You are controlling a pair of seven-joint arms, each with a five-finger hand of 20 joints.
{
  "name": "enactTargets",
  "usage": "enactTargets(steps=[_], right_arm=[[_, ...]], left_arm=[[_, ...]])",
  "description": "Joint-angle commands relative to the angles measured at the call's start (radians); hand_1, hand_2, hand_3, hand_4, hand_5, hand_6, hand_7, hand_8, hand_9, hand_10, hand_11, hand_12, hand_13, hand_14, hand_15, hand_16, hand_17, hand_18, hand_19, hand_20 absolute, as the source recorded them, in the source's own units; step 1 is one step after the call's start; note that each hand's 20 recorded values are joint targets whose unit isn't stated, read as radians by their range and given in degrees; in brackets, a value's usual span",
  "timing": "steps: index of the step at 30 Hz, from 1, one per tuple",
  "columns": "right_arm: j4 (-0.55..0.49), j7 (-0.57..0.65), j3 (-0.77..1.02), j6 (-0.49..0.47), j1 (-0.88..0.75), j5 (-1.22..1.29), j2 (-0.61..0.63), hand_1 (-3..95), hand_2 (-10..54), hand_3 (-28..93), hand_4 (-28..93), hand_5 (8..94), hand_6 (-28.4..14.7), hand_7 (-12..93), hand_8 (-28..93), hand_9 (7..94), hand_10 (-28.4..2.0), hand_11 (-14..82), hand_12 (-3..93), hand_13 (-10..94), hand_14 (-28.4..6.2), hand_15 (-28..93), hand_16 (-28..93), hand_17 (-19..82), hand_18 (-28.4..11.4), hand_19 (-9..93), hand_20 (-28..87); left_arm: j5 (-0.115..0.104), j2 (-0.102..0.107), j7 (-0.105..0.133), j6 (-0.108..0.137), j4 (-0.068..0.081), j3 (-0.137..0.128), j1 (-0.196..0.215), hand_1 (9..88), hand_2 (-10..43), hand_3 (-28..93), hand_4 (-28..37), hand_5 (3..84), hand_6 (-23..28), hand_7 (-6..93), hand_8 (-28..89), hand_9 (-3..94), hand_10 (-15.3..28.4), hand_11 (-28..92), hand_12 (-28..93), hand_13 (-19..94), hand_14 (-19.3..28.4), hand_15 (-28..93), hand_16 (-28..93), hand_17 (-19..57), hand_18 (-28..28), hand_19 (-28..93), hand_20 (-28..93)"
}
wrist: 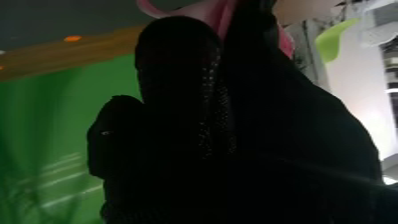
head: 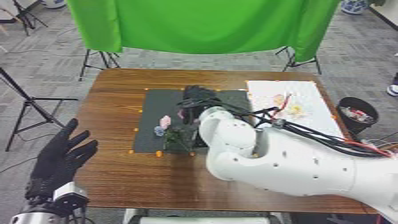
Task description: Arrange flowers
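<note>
Two small flowers sit close together on the dark mat (head: 151,107), toward its left side: a pink one (head: 165,121) and, just nearer the robot, a pale blue one (head: 160,131). Green leaves (head: 176,139) lie just to their right, near the mat's near edge. More flowers (head: 295,107), pale yellow and reddish, are on the white sheet (head: 263,91) to the right of the mat; the arm and its cables partly block that side, so I cannot tell how many. The left hand (head: 60,159) is wide open, fingers straight and spread, holding nothing, off the table's left edge and well apart from the mat. The right hand (head: 197,94) is above the far part of the mat, its white arm (head: 284,167) slanting in from the right over the table (head: 114,117). In the right wrist view a pink piece (wrist: 209,12) shows right by the right hand (wrist: 178,95), but I cannot tell whether the hand grips it. A rounded light green piece (wrist: 329,41) shows near the pink. A bin (head: 343,111) stands right of the table; a green cloth (head: 200,25) hangs beyond it.
</note>
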Motion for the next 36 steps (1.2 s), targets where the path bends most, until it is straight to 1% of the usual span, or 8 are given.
enactTargets(steps=[1,9,12,13,17,19,27,36], right_arm=[[0.055,-0.008,-0.053,0.019,0.04,-0.02,-0.095,62.0,-9.5,73,-28,80.5,-0.7,21,9,92.2,-7.7,5.2,29.7,90,-4.1,51,18,62,-12.1,93,25],[0.09,0.002,-0.105,0.037,0.068,-0.021,-0.147,61.4,-9.5,73,-28,79.8,-0.5,21,9,91.8,-7.5,5.3,29.9,90,-4.3,51,18,61,-12.1,93,25],[0.09,-0.001,-0.109,0.034,0.063,-0.035,-0.154,61.3,-9.5,73,-28,79.5,-0.5,21,9,91.6,-7.6,5.4,30.0,90,-4.4,51,18,61,-12.1,93,25],[0.093,-0.001,-0.107,0.024,0.06,-0.04,-0.156,61.2,-9.5,73,-28,79.4,-0.6,21,9,91.6,-7.7,5.4,30.1,90,-4.5,51,18,61,-12.1,93,25],[0.113,0.011,-0.124,0.037,0.072,-0.034,-0.165,60.7,-9.5,73,-28,78.2,-1.2,21,8,91.1,-8.7,5.9,30.4,88,-4.4,51,18,61,-12.1,93,25],[0.121,0.02,-0.132,0.037,0.076,-0.039,-0.167,60.4,-9.5,73,-28,77.8,-1.3,21,8,91.0,-9.0,6.1,30.7,88,-4.6,52,18,60,-12.1,93,25],[0.147,0.041,-0.146,0.033,0.076,-0.061,-0.169,59.7,-9.5,73,-27,75.9,-2.3,21,7,89.6,-9.9,6.5,30.9,87,-4.5,53,18,60,-12.3,93,26],[0.157,0.049,-0.129,-0.008,0.058,-0.057,-0.177,57.6,-9.5,72,-27,73.4,-3.7,21,6,86.7,-11.1,7.2,31.0,86,-4.7,54,17,60,-11.6,93,24]], left_arm=[[0.031,-0.014,-0.045,-0.031,0.006,0.003,-0.04,30.3,7.2,63,-19.6,30.0,6.8,7.5,-7,25.4,18.2,23,12,20,27.9,57,-12,-6.0,28.4,58,-8],[0.076,-0.049,-0.106,-0.06,0.015,0.006,-0.085,30.3,7.2,63,-19.6,30.0,6.8,7.5,-7,25.3,18.2,23,12,20,27.8,57,-12,-6.0,28.4,58,-8],[0.077,-0.048,-0.104,-0.063,0.016,0.006,-0.083,30.3,7.2,63,-19.6,30.0,6.8,7.5,-7,25.4,18.3,23,12,20,27.8,57,-12,-5.9,28.4,58,-8],[0.09,-0.063,-0.124,-0.073,0.019,0.004,-0.093,30.3,7.2,63,-19.6,30.0,6.8,7.6,-7,25.4,18.2,23,12,20,27.8,57,-12,-5.9,28.4,58,-8],[0.111,-0.085,-0.149,-0.09,0.023,0.01,-0.117,30.3,7.2,63,-19.6,30.0,6.8,7.6,-7,25.4,18.3,23,11,20,27.8,57,-12,-5.9,28.4,58,-8],[0.096,-0.065,-0.138,-0.085,0.025,0.014,-0.118,30.4,7.2,63,-19.6,30.1,6.8,7.6,-7,25.4,18.3,23,12,20,27.8,57,-12,-5.9,28.4,58,-8],[0.132,-0.11,-0.184,-0.113,0.028,0.01,-0.139,30.4,7.2,63,-19.5,30.0,6.8,7.5,-7,25.5,18.3,24,12,20,27.8,57,-12,-5.9,28.4,58,-8],[0.141,-0.12,-0.192,-0.121,0.033,0.013,-0.153,30.3,7.1,63,-19.5,30.1,6.8,7.6,-7,25.4,18.3,24,12,20,27.8,57,-12,-5.9,28.4,58,-8]])
